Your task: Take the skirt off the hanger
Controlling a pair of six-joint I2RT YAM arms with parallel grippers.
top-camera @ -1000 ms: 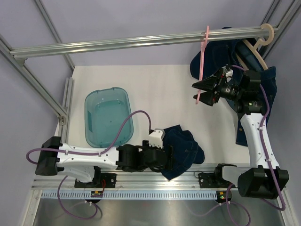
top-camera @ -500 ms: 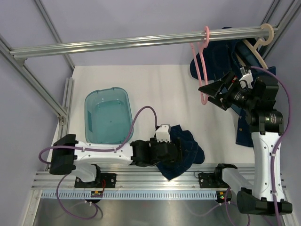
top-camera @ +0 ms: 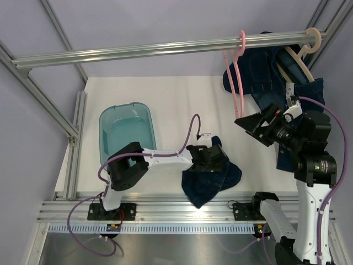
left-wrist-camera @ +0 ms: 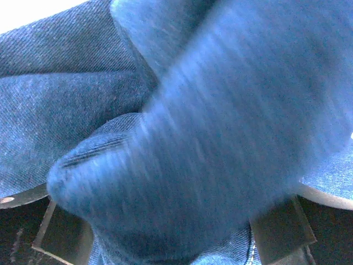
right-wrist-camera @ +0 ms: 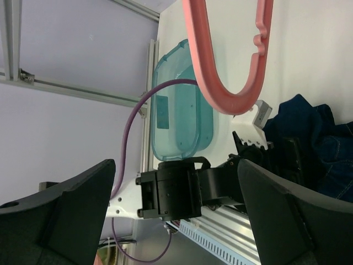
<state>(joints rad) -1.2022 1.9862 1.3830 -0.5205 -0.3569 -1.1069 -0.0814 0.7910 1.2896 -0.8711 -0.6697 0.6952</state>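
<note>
Where the left arm reaches across the front of the table (top-camera: 182,105), the skirt (top-camera: 212,179) lies in a crumpled dark blue denim heap near the front edge, off the hanger and well apart from it. The left gripper (top-camera: 212,156) sits at the far side of that heap, where one corner of cloth stands up in a peak. In the left wrist view denim fills the picture, and a thick, blurred fold bulges between the two dark fingers (left-wrist-camera: 60,234), but the jaws are wide open and not holding the skirt. The pink hanger (top-camera: 236,83) hangs by its hook from the metal rail (top-camera: 138,51) with only its own frame showing. The right gripper (top-camera: 251,122) is in the air just beside the hanger's lower end. In the right wrist view its fingers (right-wrist-camera: 71,210) stand wide apart with bare air between them, and the hanger's curved end is above them, not touching. To the right, a second dark blue garment (top-camera: 265,69) hangs on a wooden hanger (top-camera: 302,58) from the same rail. A clear teal tub (top-camera: 124,135) stands on the left of the table. It bears a dark rectangular patch, and any writing there is too small to read.
</note>
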